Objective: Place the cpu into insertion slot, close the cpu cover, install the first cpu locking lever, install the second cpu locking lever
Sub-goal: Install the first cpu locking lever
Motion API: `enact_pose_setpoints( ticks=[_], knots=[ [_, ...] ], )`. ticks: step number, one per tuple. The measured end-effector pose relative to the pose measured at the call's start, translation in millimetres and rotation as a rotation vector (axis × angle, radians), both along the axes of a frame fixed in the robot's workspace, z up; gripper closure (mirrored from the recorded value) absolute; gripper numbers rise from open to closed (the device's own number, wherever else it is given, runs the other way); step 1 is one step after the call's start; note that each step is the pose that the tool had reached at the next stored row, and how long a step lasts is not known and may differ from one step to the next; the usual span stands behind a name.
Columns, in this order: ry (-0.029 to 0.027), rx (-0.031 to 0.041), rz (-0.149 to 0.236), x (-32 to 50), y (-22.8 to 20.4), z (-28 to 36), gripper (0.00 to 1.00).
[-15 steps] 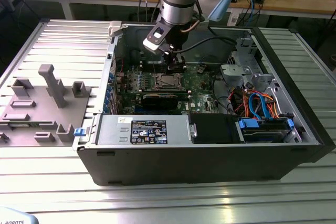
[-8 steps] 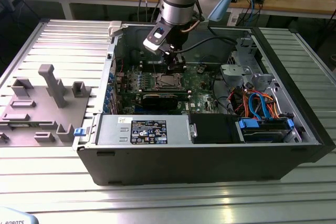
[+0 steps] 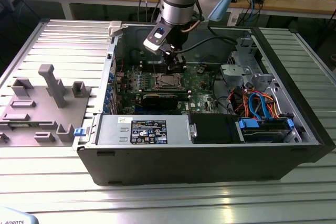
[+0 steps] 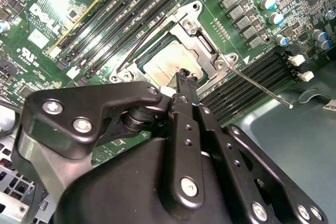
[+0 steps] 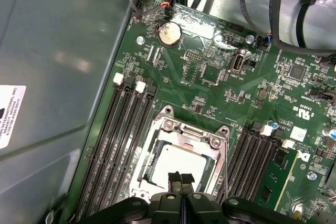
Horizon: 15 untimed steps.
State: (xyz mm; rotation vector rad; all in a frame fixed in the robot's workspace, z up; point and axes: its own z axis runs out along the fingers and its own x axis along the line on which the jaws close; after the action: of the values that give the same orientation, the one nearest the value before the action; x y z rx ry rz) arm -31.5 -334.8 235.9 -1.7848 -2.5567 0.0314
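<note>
The cpu [image 5: 178,162] [image 4: 167,64] lies in the insertion slot [image 3: 167,81] on the green motherboard, its silver-grey top showing. The cpu cover [image 5: 185,136] [image 4: 195,31], a silver frame, lies flat around it. My gripper [image 5: 181,178] [image 4: 184,78] hovers just above the chip's edge, fingers pressed together with nothing between them. In the exterior view the gripper [image 3: 175,65] hangs over the socket inside the open case. One thin locking lever [image 4: 258,86] sticks out free over the memory slots. A second wire lever [image 4: 137,41] runs along the socket's other side.
Black memory slots [image 5: 118,135] flank the socket on both sides. A black card [image 3: 160,100] lies in front of the socket, and cable bundles [image 3: 257,103] and a drive cage sit toward the exterior view's right. A grey fixture tray [image 3: 44,103] stands outside the case at the exterior view's left.
</note>
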Motion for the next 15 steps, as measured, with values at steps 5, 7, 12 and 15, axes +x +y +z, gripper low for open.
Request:
enact_pose_setpoints(
  ticks=[5,7,12,15],
  knots=[
    [0.0000,0.0000,0.008,0.0,0.0,0.0,0.89],
    [0.0001,0.0000,0.011,0.0,0.0,0.0,0.89],
    [0.0000,0.0000,0.018,0.0,0.0,0.0,0.89],
    [0.0000,0.0000,0.023,0.0,0.0,0.0,0.89]
  ],
)
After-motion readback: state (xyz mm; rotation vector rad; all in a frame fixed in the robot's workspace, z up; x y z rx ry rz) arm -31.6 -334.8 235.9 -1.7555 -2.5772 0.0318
